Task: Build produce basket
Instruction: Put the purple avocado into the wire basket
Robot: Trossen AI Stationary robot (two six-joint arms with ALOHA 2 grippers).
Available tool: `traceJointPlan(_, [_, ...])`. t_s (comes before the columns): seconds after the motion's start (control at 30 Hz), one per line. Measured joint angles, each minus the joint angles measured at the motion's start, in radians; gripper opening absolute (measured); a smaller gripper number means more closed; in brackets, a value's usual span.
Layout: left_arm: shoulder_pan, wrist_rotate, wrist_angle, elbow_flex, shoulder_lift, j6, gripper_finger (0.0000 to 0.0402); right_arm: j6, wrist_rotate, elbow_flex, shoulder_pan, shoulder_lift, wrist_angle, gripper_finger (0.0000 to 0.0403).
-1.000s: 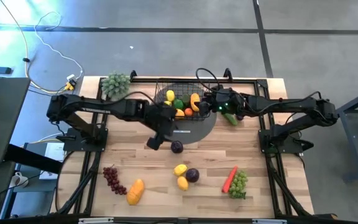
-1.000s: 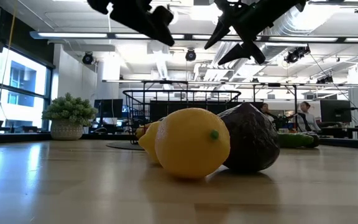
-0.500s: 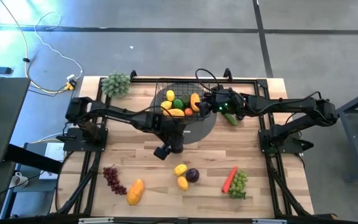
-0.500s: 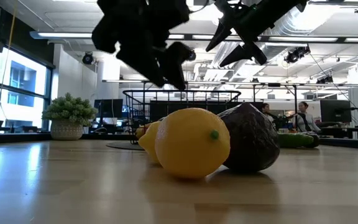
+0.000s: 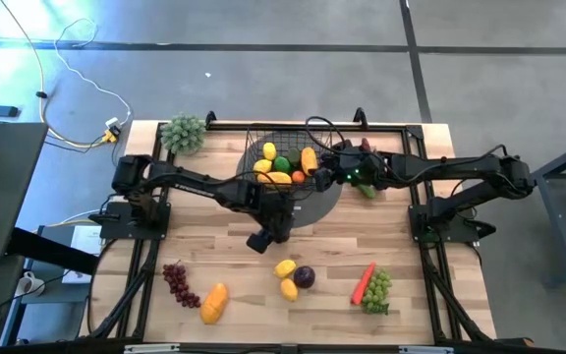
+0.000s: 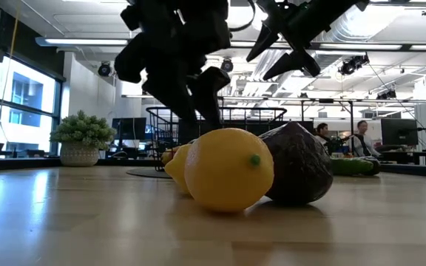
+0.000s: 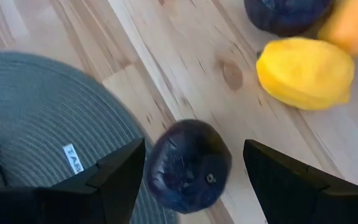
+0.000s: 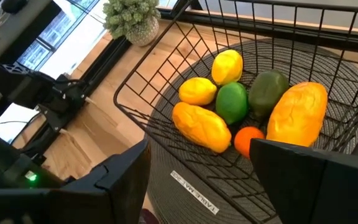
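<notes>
L gripper [image 7: 188,180] low over table, fingers wide apart either side of dark purple plum [image 7: 188,165], not closed on it; plum sits on wood touching edge of grey round mat [image 7: 36,118]. Lemon [image 7: 305,73] nearby. R gripper [image 8: 197,180] above basket [image 8: 166,74] edge, fingers spread, holding nothing. Basket on mat w/ mango [image 8: 297,115], lemons, lime, orange inside. Grapes [image 5: 178,282], carrot [image 5: 363,282], more produce near table front [image 5: 234,324].
</notes>
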Motion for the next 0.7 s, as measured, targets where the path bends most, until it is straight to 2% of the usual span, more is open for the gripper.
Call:
traceJointPlan(0.17, [0.0, -0.017, 0.005, 0.001, 0.033, 0.0, 0.0264, 0.002, 0.0, 0.0, 0.005, 0.0, -0.005, 0.0255])
traceJointPlan(0.7, [0.008, -0.035, 0.004, 0.001, 0.032, -0.018, 0.0264, 0.025, 0.0, 0.0, 0.016, 0.0, -0.023, 0.0255])
